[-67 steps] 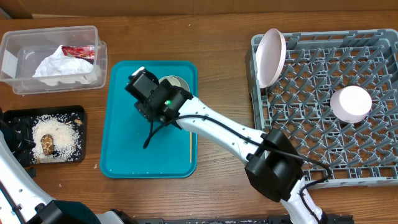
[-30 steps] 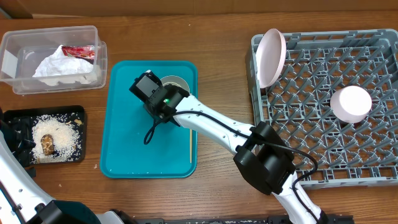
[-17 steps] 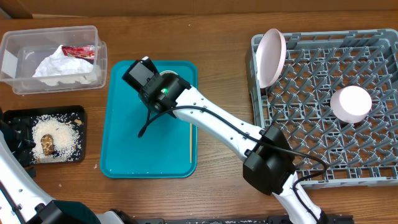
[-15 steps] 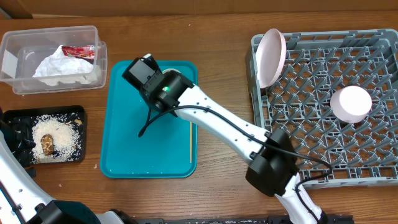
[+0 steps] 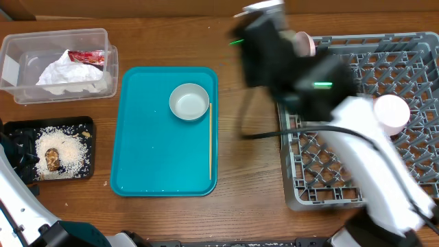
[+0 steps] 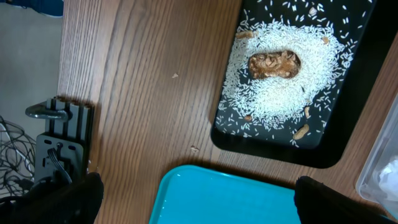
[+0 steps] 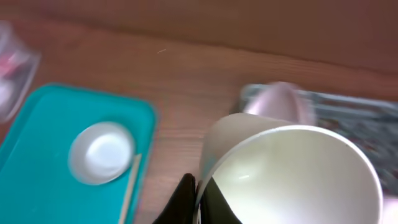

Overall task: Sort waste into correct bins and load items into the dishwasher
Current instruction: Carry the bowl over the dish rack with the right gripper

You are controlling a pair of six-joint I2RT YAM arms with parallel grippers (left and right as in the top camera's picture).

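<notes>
My right gripper (image 7: 200,194) is shut on the rim of a greyish bowl (image 7: 292,177) with a white inside, held in the air and tilted. In the blurred overhead view the right arm (image 5: 302,75) hangs over the left edge of the grey dishwasher rack (image 5: 357,158). A pale pink plate (image 7: 280,102) stands in the rack behind the held bowl. A second bowl (image 5: 188,101) and the thin wooden stick (image 5: 210,140) lie on the teal tray (image 5: 151,151). My left gripper (image 6: 199,202) is open wide near the black tray, with nothing between its fingers.
The clear tub (image 5: 20,75) at the back left holds the crumpled napkin (image 5: 65,75) and red wrapper (image 5: 88,57). The black tray (image 5: 82,125) holds the rice (image 6: 280,93) with a brown lump (image 6: 273,64). A small round white-pink piece (image 5: 391,113) sits in the rack.
My right arm has swung up and to the right, from the teal tray to the rack's left edge, with a bowl in its grip. Another bowl stays on the tray. The left arm is unmoved.
</notes>
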